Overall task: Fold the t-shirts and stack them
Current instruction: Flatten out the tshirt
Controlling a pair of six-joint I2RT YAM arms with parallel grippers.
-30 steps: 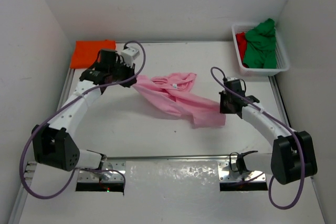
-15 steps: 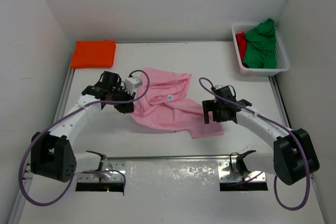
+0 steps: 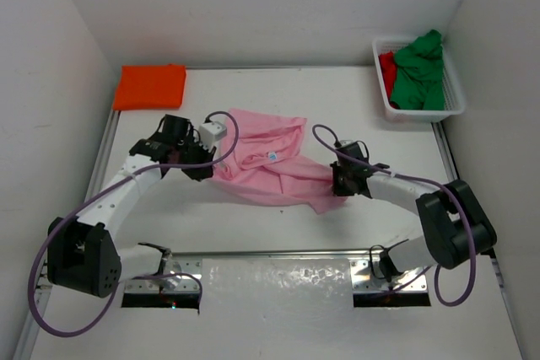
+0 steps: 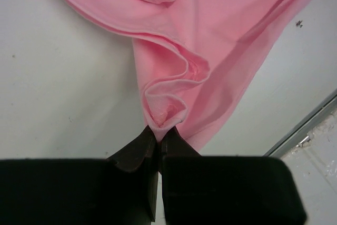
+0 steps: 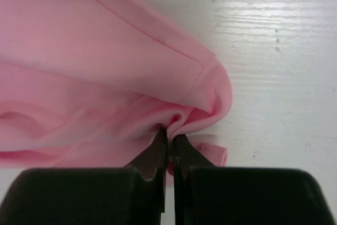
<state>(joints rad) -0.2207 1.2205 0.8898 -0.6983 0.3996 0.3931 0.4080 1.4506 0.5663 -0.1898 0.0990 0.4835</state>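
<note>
Pink t-shirt [image 3: 268, 164] lies crumpled and unfolded on the middle of the table [image 3: 278, 221], spread between the two arms, neck label facing up.

Left gripper [image 4: 159, 131], over the table's left-middle: jaws pinched tight on a bunched fold at the shirt's left edge. In the left wrist view the fabric puckers up right at the fingertips, and a hemmed edge curls just beyond them.

Right gripper [image 5: 170, 137], over the table's right-middle: jaws likewise closed narrow on the pink cloth, gripping a rounded fold at the shirt's right edge. A small bit of pink sticks out under the right finger. The cloth is slack between the two grips and is wrinkled in the centre.

Orange t-shirt [image 3: 150, 87] is folded into a flat rectangle at the table's far left corner, well apart from the pink one.

White mesh basket [image 3: 454, 109] sits at the table's far right corner. Green t-shirt [image 3: 419, 69] is heaped inside, hanging over the far rim. Red t-shirt [image 3: 386, 66] is in the basket's left side, mostly hidden under the green.
</note>
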